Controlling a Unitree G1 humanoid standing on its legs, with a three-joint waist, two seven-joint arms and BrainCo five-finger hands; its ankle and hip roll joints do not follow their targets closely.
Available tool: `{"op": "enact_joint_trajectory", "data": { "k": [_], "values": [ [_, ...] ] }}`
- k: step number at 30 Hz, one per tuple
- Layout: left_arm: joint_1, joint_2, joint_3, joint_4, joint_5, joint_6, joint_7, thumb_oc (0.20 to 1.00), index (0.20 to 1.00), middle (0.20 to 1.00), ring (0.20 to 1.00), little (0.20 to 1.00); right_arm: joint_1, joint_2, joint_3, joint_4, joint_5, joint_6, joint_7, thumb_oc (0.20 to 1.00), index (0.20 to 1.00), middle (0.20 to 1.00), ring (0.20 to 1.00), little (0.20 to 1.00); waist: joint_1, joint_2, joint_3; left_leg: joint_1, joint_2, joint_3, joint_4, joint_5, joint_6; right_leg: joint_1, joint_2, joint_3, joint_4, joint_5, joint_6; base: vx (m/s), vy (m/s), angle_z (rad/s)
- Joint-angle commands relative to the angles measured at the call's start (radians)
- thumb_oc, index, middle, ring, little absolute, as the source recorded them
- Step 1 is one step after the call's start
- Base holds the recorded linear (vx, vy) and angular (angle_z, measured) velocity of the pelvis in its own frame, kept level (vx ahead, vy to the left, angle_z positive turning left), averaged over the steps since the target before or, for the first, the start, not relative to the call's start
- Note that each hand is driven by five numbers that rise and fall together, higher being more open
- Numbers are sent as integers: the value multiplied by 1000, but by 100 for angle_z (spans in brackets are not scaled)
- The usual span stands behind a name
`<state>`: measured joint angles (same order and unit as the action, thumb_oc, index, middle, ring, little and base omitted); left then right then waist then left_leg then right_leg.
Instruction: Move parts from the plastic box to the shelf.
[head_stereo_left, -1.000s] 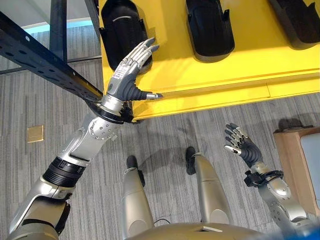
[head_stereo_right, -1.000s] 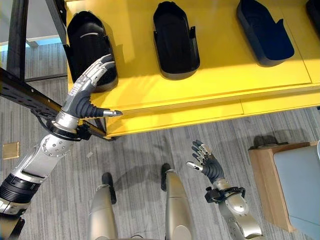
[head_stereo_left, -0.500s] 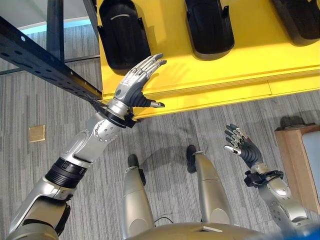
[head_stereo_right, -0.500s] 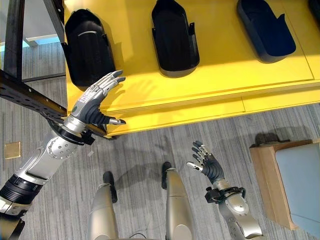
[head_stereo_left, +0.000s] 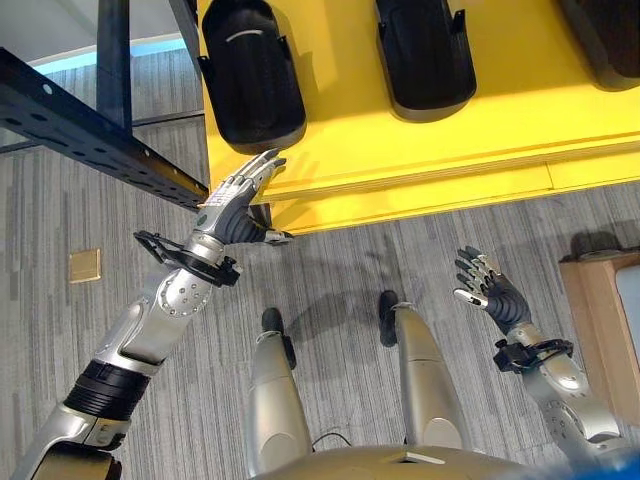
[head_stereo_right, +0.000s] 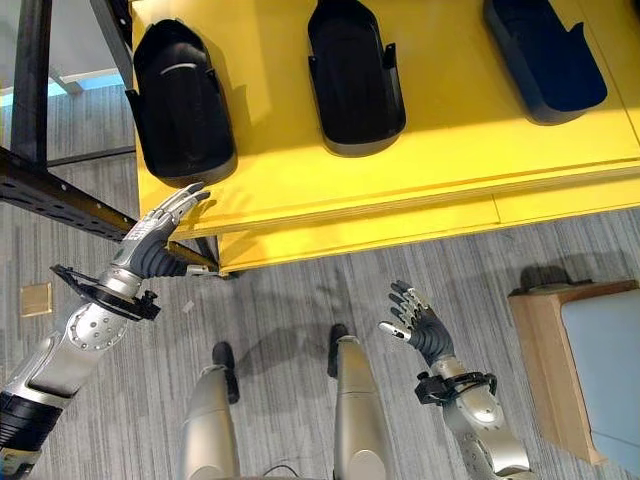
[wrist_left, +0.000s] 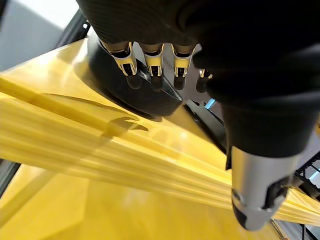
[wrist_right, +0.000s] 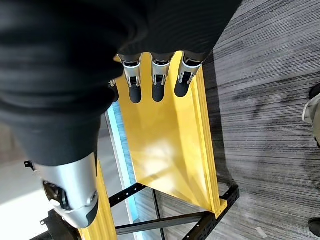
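There, three black parts (head_stereo_right: 356, 72) on yellow shelf (head_stereo_right: 450, 170).

I count three black parts on the yellow shelf (head_stereo_right: 430, 150): the first part (head_stereo_right: 181, 100) at my left, the second part (head_stereo_right: 355, 75) in the middle, and the third part (head_stereo_right: 545, 55) at my right. I count one yellow shelf board carrying them and one black perforated frame beam (head_stereo_left: 90, 125) at my left. Two hands are in view: my left hand (head_stereo_left: 235, 200) and my right hand (head_stereo_right: 420, 325). One wooden box (head_stereo_right: 580, 365) stands at my right.
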<state>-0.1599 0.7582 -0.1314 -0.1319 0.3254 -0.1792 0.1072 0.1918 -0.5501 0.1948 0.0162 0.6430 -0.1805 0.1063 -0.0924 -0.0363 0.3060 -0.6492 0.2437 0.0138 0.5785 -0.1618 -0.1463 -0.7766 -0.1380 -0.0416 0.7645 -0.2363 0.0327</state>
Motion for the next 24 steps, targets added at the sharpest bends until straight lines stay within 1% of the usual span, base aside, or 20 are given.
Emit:
{"op": "enact_joint_trajectory", "data": {
  "k": [1, 7, 14, 24],
  "values": [
    [4, 16, 37, -20, -15, -18, 0, 1000, 1000, 1000, 1000, 1000, -7, -3, -28, -65, 6, -19, 15, 1000, 1000, 1000, 1000, 1000, -17, -3, -40, -50, -5, -25, 31, 25, 42, 51, -22, 30, -74, 96, 50, 0, 0, 0],
    [5, 11, 56, -7, -8, -3, -1, 1000, 1000, 1000, 1000, 1000, -4, 0, -32, -62, 18, -6, 20, 1000, 1000, 1000, 1000, 1000, -18, 0, -44, -55, -8, -27, 34, 25, 43, 43, -22, 31, -66, 94, 48, 0, 0, 0],
    [-52, -6, 22, 27, -8, 19, -15, 1000, 1000, 1000, 1000, 1000, -7, 3, -29, -59, 34, 8, 23, 1000, 1000, 1000, 1000, 1000, -23, -2, -44, -63, -9, -28, 38, 25, 43, 36, -21, 33, -63, 94, 47, 0, 0, 0],
    [-76, -13, 13, 58, -38, 38, -35, 1000, 1000, 1000, 1000, 1000, -6, 6, -30, -55, 48, 18, 31, 1000, 1000, 1000, 1000, 1000, -25, -1, -39, -70, -7, -28, 45, 26, 43, 32, -20, 34, -56, 91, 45, 0, 0, 0]
  ]
}}
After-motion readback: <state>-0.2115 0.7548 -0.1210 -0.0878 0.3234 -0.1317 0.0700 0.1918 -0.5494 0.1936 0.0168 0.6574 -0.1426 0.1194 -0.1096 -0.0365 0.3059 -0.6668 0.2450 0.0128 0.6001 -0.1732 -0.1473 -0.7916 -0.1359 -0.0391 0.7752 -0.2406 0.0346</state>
